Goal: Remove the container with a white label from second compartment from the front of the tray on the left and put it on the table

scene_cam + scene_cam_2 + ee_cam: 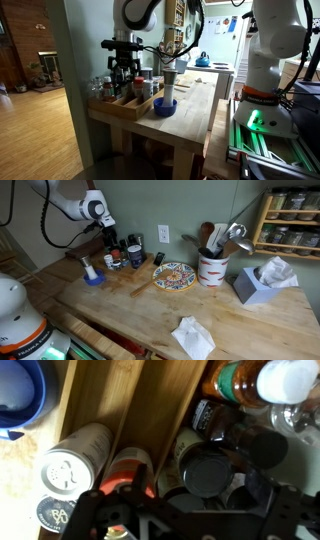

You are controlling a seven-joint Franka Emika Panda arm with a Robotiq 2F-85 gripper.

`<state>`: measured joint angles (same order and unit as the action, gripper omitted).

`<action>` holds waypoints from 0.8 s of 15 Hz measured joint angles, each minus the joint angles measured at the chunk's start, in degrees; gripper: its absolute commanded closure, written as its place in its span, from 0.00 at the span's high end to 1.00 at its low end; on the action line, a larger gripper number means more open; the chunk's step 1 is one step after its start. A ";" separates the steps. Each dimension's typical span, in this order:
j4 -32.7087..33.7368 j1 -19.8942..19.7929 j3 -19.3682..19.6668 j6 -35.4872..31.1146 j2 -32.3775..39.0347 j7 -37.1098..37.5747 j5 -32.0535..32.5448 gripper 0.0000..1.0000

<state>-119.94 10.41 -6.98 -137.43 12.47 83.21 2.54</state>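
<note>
The light-wood tray (124,109) lies along the table (196,112) edge, packed with jars and bottles. In the wrist view its dividers (150,400) run diagonally. A dark-lidded container with a pale label on its side (204,470) stands in a compartment between my fingers. My gripper (185,505) is open, its fingers dark and spread on either side of that container. In both exterior views the gripper (122,78) (112,242) hangs straight down over the tray (120,266), level with the container tops. Whether the fingers touch the container is hidden.
A white-lidded shaker (72,462) and an orange-capped jar (126,468) fill neighbouring compartments. A blue bowl (165,106) (93,277) (20,395) stands beside the tray. A patterned plate (174,276), utensil crock (210,268), tissue box (262,283) and crumpled cloth (193,337) sit on the table.
</note>
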 measured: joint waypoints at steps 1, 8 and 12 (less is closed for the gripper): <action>0.03 0.12 0.00 0.29 -0.11 0.28 0.00 1.00; 0.03 0.70 0.09 0.54 0.00 3.13 -0.14 1.00; 0.06 0.76 0.66 0.54 0.46 5.61 0.07 1.00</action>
<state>-119.88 11.17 -6.32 -136.89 12.93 88.81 2.61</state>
